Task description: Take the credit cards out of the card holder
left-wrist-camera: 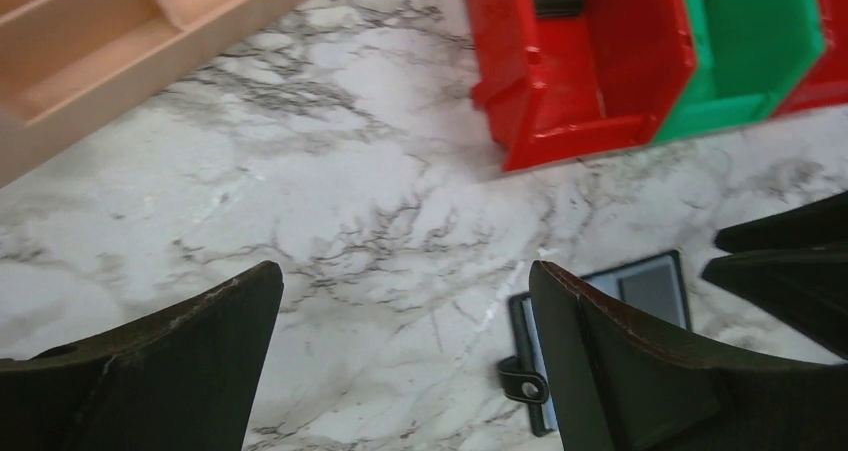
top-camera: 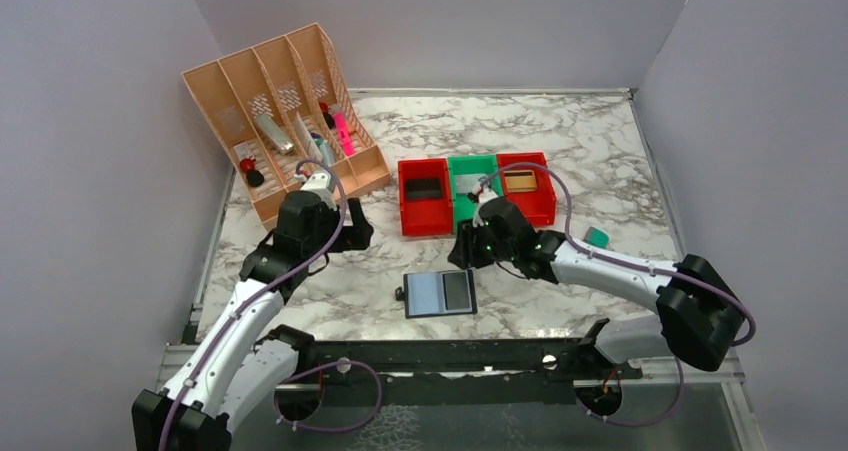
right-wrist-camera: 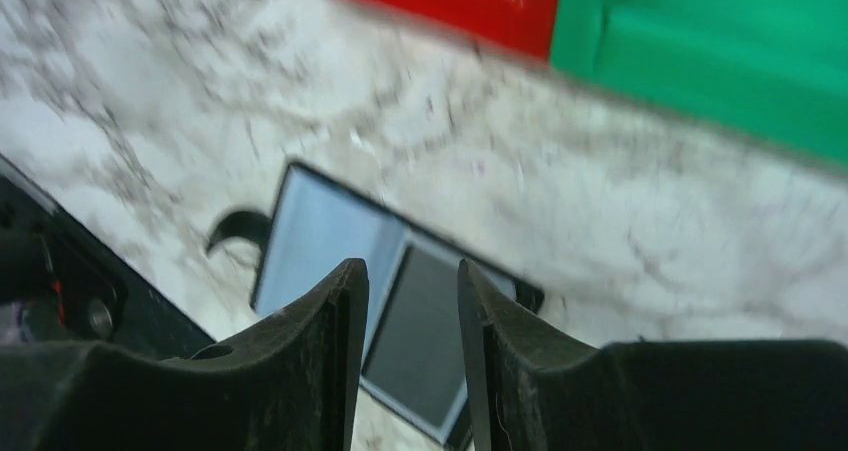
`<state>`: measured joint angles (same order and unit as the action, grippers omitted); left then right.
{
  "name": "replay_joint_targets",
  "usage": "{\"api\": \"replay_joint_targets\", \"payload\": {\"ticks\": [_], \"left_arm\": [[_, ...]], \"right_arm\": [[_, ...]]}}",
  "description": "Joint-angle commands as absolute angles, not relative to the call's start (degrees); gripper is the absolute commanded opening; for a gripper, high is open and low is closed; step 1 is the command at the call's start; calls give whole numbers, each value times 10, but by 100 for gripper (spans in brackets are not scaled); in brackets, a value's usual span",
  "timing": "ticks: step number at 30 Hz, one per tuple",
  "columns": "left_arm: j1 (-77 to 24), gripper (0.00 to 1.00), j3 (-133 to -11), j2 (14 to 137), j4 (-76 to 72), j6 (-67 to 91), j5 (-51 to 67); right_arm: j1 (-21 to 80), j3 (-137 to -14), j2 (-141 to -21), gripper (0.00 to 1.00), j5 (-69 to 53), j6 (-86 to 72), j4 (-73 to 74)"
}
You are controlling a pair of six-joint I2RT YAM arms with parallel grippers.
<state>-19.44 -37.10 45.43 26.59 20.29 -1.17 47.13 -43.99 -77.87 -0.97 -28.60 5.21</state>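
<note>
The card holder [top-camera: 424,294] lies open and flat on the marble table, near the front edge, its small tab [top-camera: 400,294] pointing left. Its left panel [right-wrist-camera: 320,241] is pale grey-blue. A dark grey credit card [top-camera: 459,291] lies on the right panel [right-wrist-camera: 425,321]. My right gripper [top-camera: 465,247] hovers just behind the holder, pointing down at it, its jaws a narrow gap apart with nothing between them [right-wrist-camera: 410,269]. My left gripper [top-camera: 352,233] hangs wide open and empty over bare marble, left of the holder [left-wrist-camera: 405,271]. In the left wrist view the holder's edge [left-wrist-camera: 520,316] shows beside my finger.
Three bins stand behind the holder: red [top-camera: 425,196], green [top-camera: 473,186], red [top-camera: 527,186]. A dark flat thing lies in the left red bin. A peach desk organizer [top-camera: 285,121] with several items stands at the back left. A small teal block [top-camera: 597,236] lies at the right.
</note>
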Motion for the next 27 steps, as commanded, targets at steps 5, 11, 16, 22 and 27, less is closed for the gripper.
{"api": "replay_joint_targets", "payload": {"ticks": [5,11,16,22,27], "left_arm": [[-196,85,-343,518,128,268,329],[-314,76,-338,553,47,333,284],[-390,62,-326,588,7,366,237],[-453,53,-332,647,-22,385,194],[-480,46,-332,706,-29,396,146]], "right_arm": [[470,-302,-705,54,-145,-441,-27],[470,-262,-694,53,-128,-492,-35],[470,-267,-725,48,-101,-499,-4],[470,-275,-777,30,-82,-496,-1],[470,-269,-814,16,-58,-511,7]]}}
